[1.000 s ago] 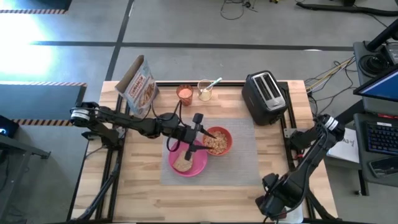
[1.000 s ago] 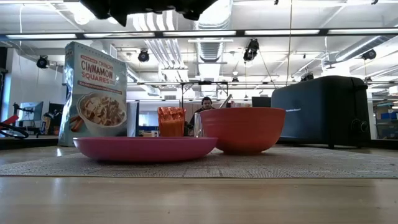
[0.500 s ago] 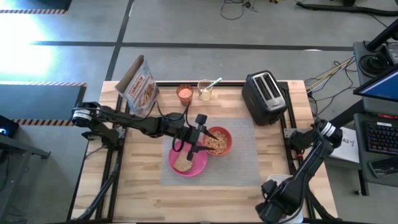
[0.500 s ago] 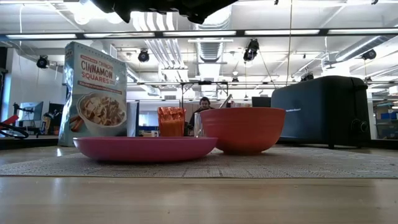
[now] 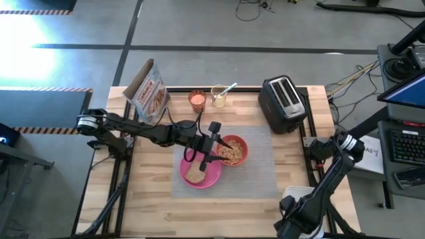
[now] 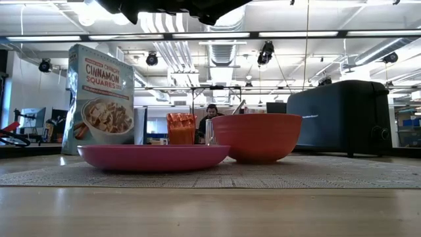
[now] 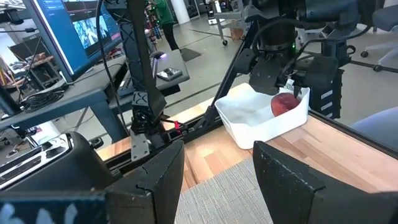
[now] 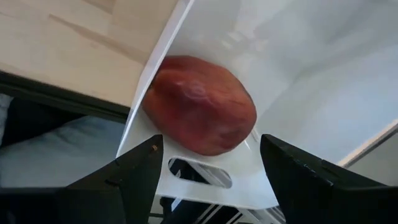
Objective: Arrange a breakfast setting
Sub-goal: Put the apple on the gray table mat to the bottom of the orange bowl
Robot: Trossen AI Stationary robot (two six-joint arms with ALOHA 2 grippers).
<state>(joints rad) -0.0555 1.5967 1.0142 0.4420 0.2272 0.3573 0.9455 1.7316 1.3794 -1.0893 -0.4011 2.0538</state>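
The pink plate [image 5: 200,171] lies on the grey mat [image 5: 265,166] with the toast slice [image 5: 194,175] flat on it. The orange-red bowl [image 5: 232,150], with cereal in it, stands to the plate's right. The orange cup [image 5: 197,99] and a glass holding the spoon [image 5: 224,89] stand at the far edge. My left gripper [image 5: 211,143] hovers open and empty above plate and bowl. The red apple [image 8: 199,115] lies in a white bin [image 7: 261,118] at the near right corner, against its wall. My right gripper [image 8: 214,168] is open just above the apple, one finger on either side, apart from it.
A cereal bag [image 5: 149,93] stands at the far left and a black toaster [image 5: 284,103] at the far right. Bare wood lies left of the mat and along the near edge. A person shows far behind the table in the low view [image 6: 212,112].
My left gripper has stayed in place above the plate and bowl, still open. My right arm has shifted slightly over the white bin.
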